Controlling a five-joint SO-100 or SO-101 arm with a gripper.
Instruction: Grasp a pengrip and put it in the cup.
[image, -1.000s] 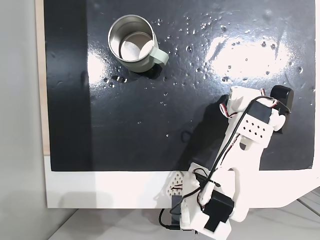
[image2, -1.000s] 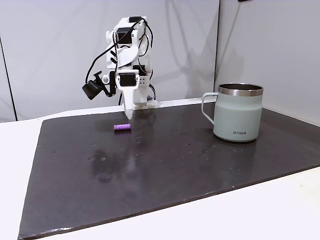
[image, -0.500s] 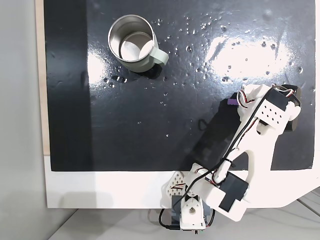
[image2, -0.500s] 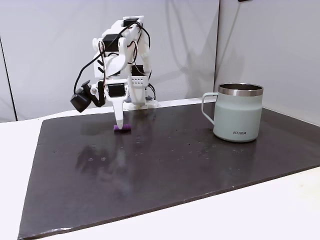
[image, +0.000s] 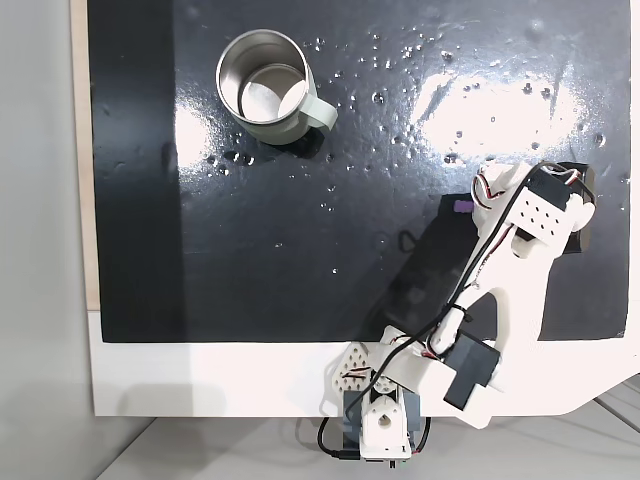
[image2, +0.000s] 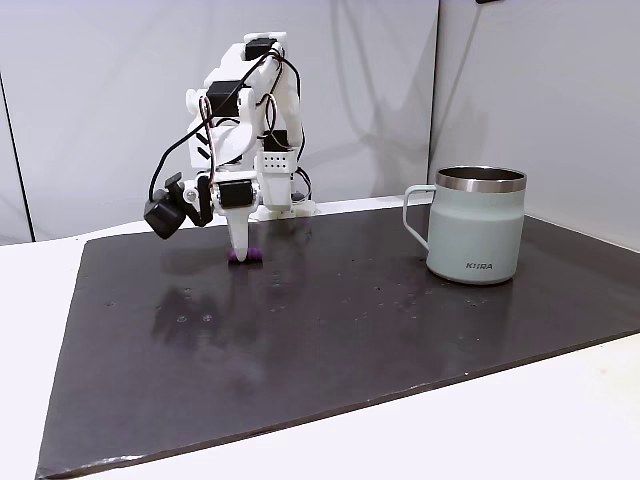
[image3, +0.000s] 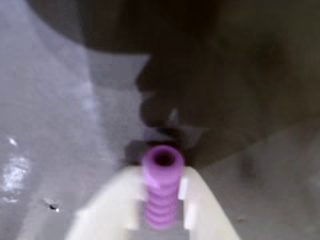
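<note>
A glossy black mat (image2: 330, 330) covered the white table, with plain grey walls behind, and glare and small specks on the mat made the overhead picture busy. I had the gripper (image2: 240, 250) down at the mat near the arm's base in the side-on fixed view, its tip right on the pengrip (image2: 246, 256). From above, just a sliver of purple (image: 461, 206) showed at the left of the wrist. In the wrist view the pengrip (image3: 162, 192) lay lengthwise between the two pale fingers (image3: 107, 210), its open end pointing away from me, and both fingers looked close against its ribbed sides. I judged them narrowed around it, though the blur kept me from being sure how firmly they held.

The cup (image2: 476, 225) stood well apart across the mat, handle toward the arm in that view. To do this step well, I reckoned I should finish the squeeze gently, since the soft piece could squirt forward, then lift straight up before swinging toward the cup (image: 265, 88).
</note>
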